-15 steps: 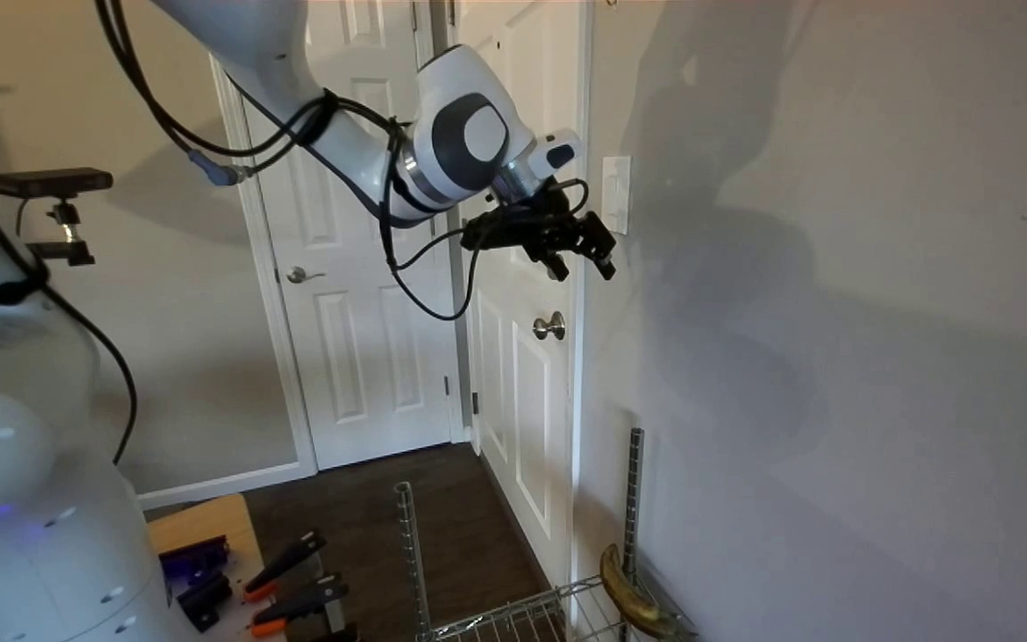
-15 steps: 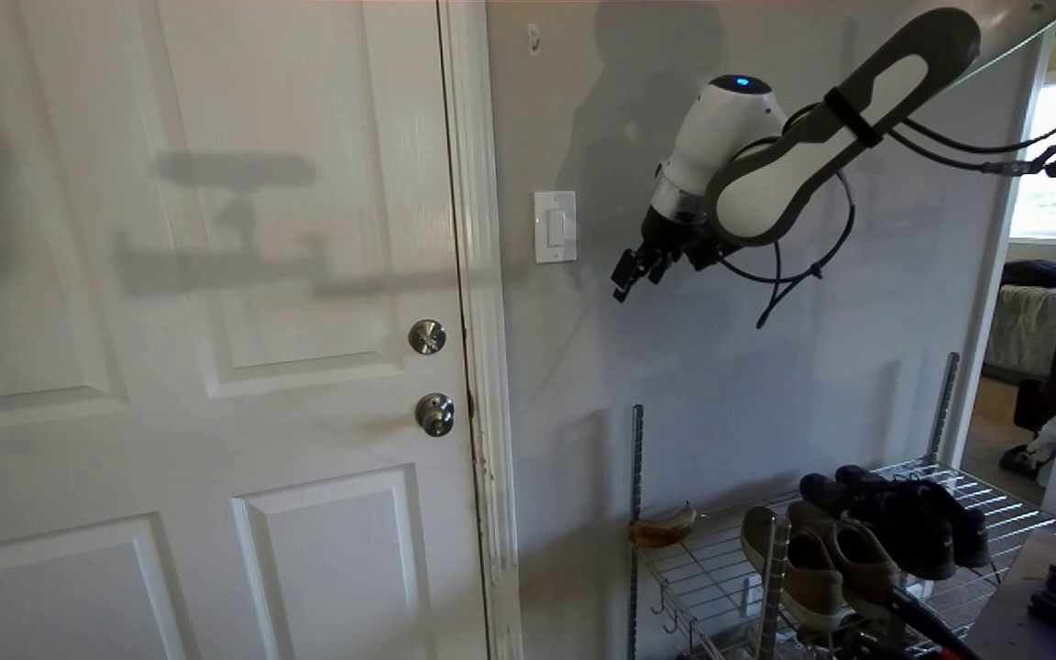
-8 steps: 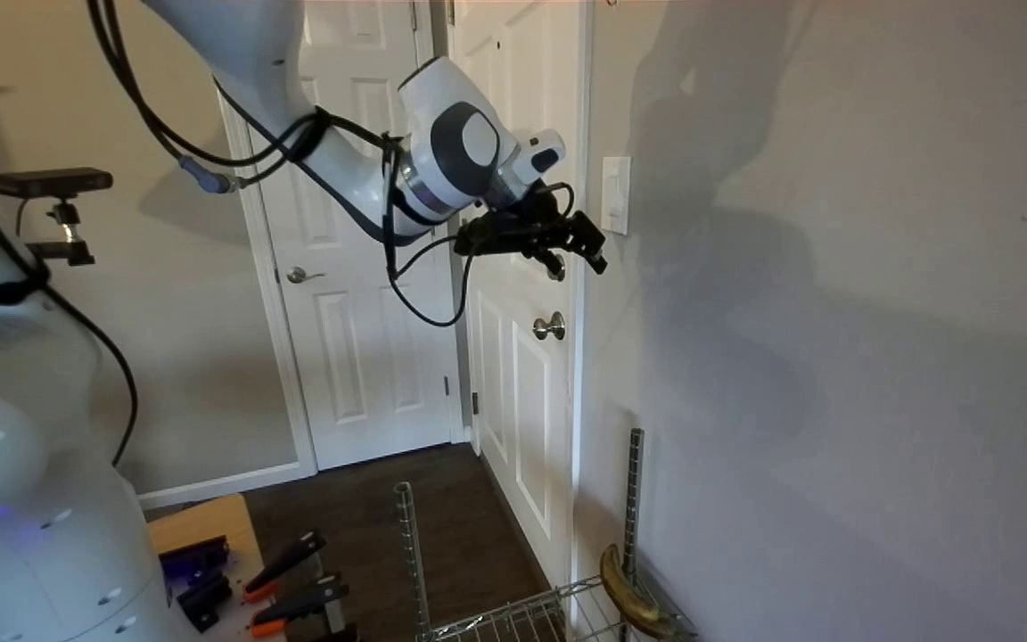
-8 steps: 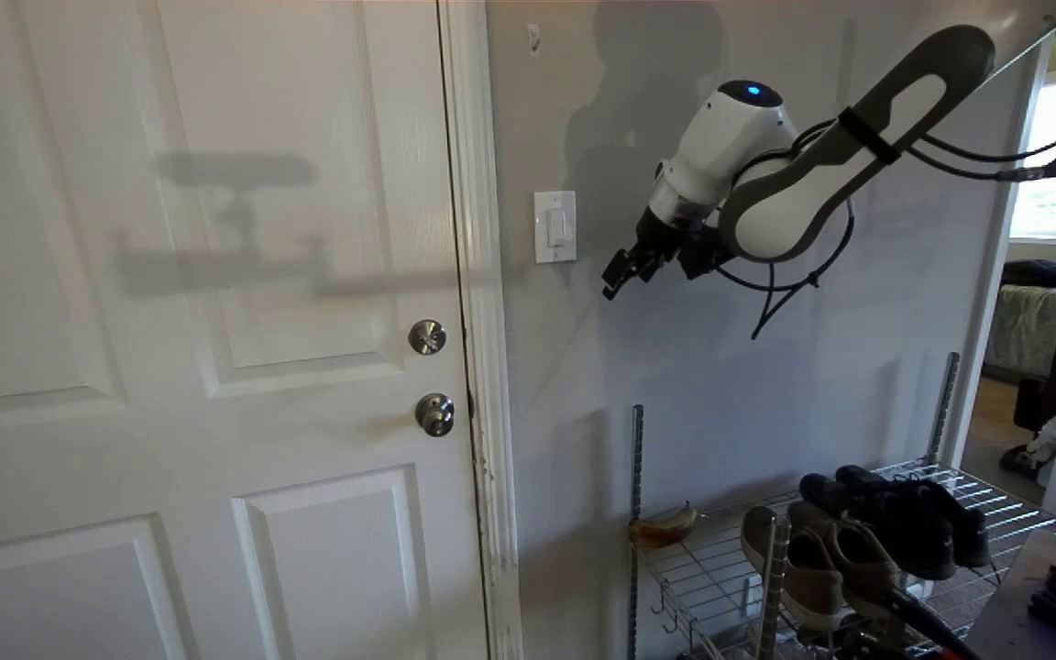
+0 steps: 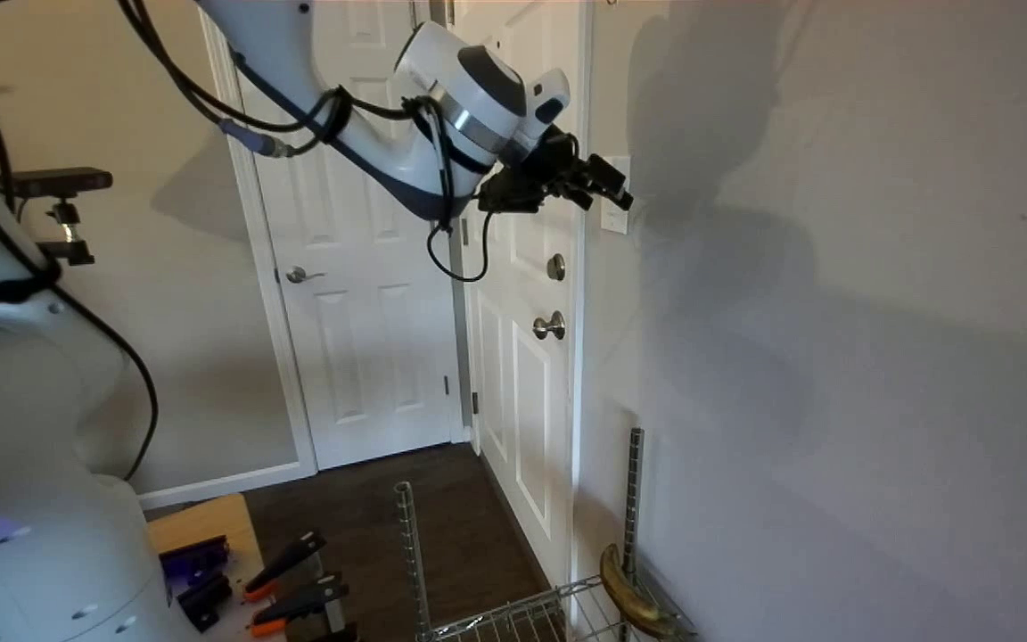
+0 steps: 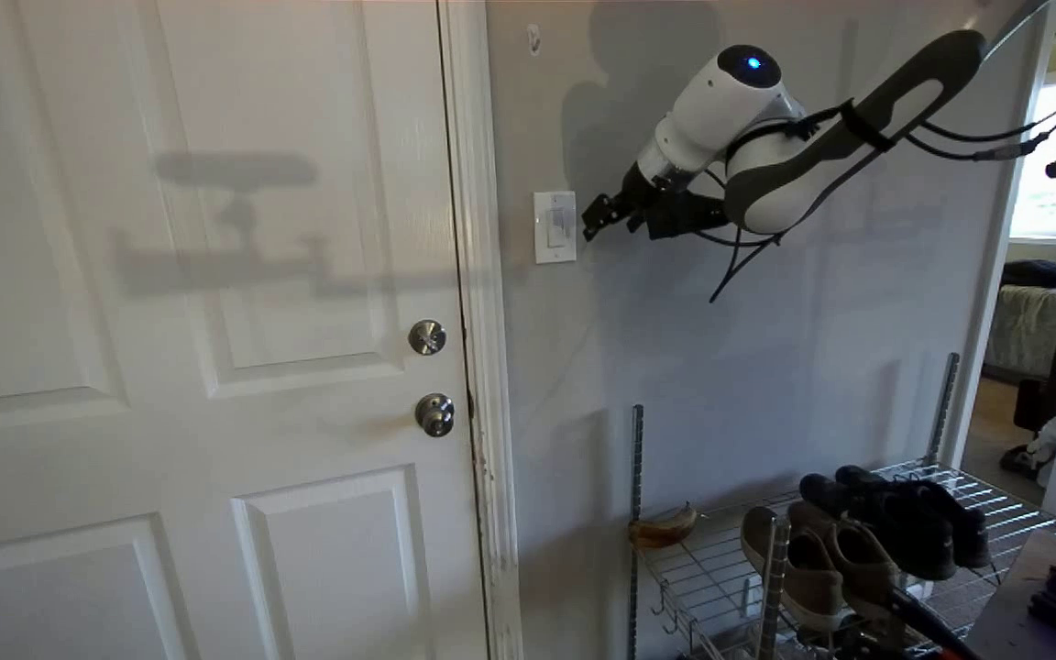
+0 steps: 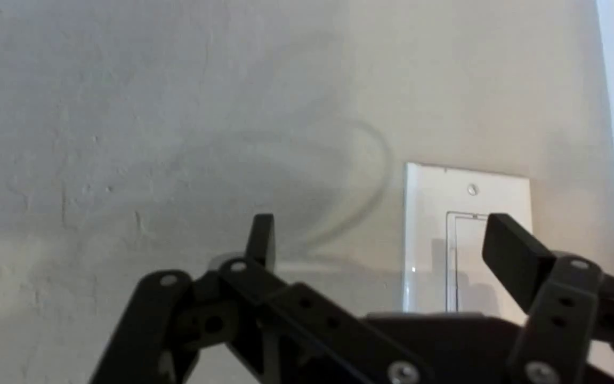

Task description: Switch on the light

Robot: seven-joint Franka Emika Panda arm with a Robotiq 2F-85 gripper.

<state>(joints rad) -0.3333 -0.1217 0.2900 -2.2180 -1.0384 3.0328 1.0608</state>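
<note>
The light switch is a white upright wall plate point(image 6: 544, 229) with a rocker, beside the door frame. It also shows in an exterior view point(image 5: 616, 220), partly hidden behind the fingers, and in the wrist view point(image 7: 424, 202) at right. My black gripper point(image 6: 599, 220) is just to the right of the plate in the other exterior view. In the wrist view the gripper point(image 7: 381, 234) is open and empty, with fingers wide apart. One finger overlaps the rocker's upper part; the other is over bare wall. The rocker's lower part is hidden by the gripper. Contact cannot be told. No lamp is in view.
A white door point(image 6: 308, 367) with a round knob point(image 6: 434, 415) and a deadbolt point(image 6: 427, 337) stands beside the switch. Below is a wire shelf point(image 6: 720, 587) with shoes point(image 6: 904, 522) and a banana point(image 6: 663, 529). The wall point(image 7: 126, 106) is close in front of the gripper.
My gripper has risen and moved closer to the switch plate, and its fingers point more level at the wall. It now overlaps the plate in an exterior view.
</note>
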